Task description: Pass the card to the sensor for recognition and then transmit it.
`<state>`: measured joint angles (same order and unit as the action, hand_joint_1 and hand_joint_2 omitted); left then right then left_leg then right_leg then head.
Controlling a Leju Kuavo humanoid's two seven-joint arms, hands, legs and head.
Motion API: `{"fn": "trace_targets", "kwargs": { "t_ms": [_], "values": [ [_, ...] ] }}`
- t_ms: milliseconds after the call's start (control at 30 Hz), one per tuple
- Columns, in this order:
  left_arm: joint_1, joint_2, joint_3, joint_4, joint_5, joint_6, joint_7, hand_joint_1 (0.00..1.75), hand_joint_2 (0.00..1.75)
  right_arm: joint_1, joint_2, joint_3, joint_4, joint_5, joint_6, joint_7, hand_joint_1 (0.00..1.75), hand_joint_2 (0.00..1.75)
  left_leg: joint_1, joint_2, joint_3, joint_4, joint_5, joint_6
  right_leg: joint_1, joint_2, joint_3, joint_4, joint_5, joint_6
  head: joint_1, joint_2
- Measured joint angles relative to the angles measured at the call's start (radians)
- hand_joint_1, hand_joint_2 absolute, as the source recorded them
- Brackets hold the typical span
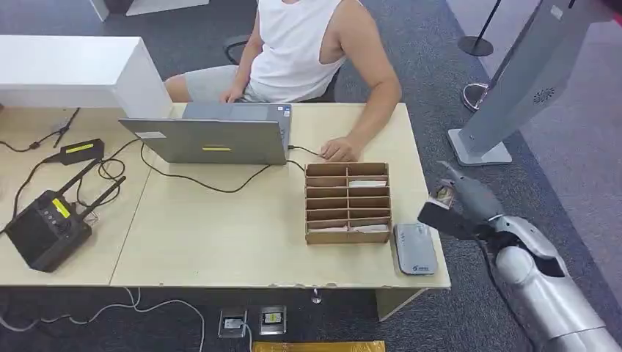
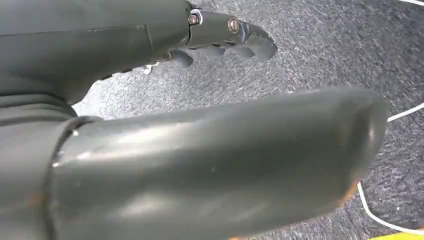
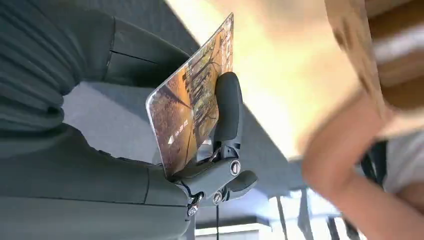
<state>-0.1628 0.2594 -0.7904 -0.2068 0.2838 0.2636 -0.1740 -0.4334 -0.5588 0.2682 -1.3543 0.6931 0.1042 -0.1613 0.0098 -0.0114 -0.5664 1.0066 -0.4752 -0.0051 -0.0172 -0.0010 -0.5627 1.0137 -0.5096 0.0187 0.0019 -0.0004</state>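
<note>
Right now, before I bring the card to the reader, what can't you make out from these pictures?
- Card print: blurred in the right wrist view; in the head view the right hand hides most of it.
- Card reader markings: too small in the head view.
- Slips in the cardboard organizer: dividers hide most of them.
- Person's arm: blurred, close to the lens.
- Left hand: its thumb blocks much of the left wrist view.

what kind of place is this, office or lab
Probably an office-like test space: a desk on grey carpet with a laptop, a card reader and a cardboard card rack, and a person seated across.
</note>
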Motion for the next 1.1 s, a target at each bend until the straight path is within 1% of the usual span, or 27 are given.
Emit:
{"fn": "trace_targets", "kwargs": {
  "t_ms": [233,333,433,567,667,800,967,1100],
  "values": [
    [-0.016,-0.003,-0.008,0.000,-0.012,-0.010,0.010,0.00,0.00,-0.185,-0.002,-0.010,0.072,0.025,-0.043,-0.048,1.75,1.75,0.000,0.000,-0.001,0.000,0.000,0.000,0.000,-0.001,0.000,0.000,0.000,0.000,0.000,0.000],
    [-0.029,-0.003,-0.014,0.000,-0.022,-0.021,0.018,0.00,0.00,-0.289,0.001,-0.005,0.123,0.032,-0.072,-0.074,1.75,1.75,0.000,0.000,-0.002,0.000,0.000,0.000,0.000,0.000,-0.002,0.001,0.000,0.000,0.000,0.000],
    [-0.048,-0.005,-0.024,0.000,-0.038,-0.021,0.019,0.00,0.00,-0.380,0.013,0.003,0.169,0.045,-0.096,-0.094,1.75,1.75,0.000,-0.001,-0.002,0.000,0.000,0.000,0.000,-0.002,-0.001,0.001,0.000,0.000,0.000,0.000],
    [-0.090,-0.008,-0.031,0.000,-0.061,-0.047,0.035,0.00,0.00,-0.462,0.042,0.030,0.208,0.072,-0.096,-0.093,1.75,1.75,0.000,-0.003,-0.003,0.000,0.001,0.000,0.000,-0.004,-0.001,0.001,0.000,0.000,0.000,0.000],
    [-0.109,-0.011,-0.033,0.000,-0.070,-0.055,0.040,0.00,0.00,-0.500,0.068,0.049,0.247,0.093,-0.119,-0.097,1.75,1.75,0.000,-0.003,-0.003,0.000,0.001,0.000,0.000,-0.004,-0.001,0.001,0.000,0.000,0.001,0.000],
    [-0.122,-0.013,-0.039,-0.001,-0.072,-0.058,0.042,0.00,0.00,-0.558,0.121,0.081,0.345,0.115,-0.168,-0.127,1.75,1.75,0.001,-0.003,-0.003,0.000,0.001,0.000,0.001,-0.003,-0.001,0.001,0.000,0.000,0.000,0.000],
    [-0.126,-0.013,-0.040,-0.001,-0.074,-0.065,0.043,0.00,0.00,-0.593,0.172,0.112,0.446,0.116,-0.187,-0.147,1.75,1.75,0.001,-0.003,-0.003,0.000,0.001,0.000,0.001,-0.004,-0.001,0.001,0.000,0.000,0.001,0.000],
    [-0.127,-0.013,-0.040,-0.001,-0.075,-0.075,0.050,0.00,0.00,-0.602,0.201,0.124,0.506,0.116,-0.202,-0.158,1.75,1.75,0.001,-0.003,-0.003,0.000,0.001,0.000,0.001,-0.004,-0.001,0.001,0.000,0.000,0.000,0.000]
  ]
}}
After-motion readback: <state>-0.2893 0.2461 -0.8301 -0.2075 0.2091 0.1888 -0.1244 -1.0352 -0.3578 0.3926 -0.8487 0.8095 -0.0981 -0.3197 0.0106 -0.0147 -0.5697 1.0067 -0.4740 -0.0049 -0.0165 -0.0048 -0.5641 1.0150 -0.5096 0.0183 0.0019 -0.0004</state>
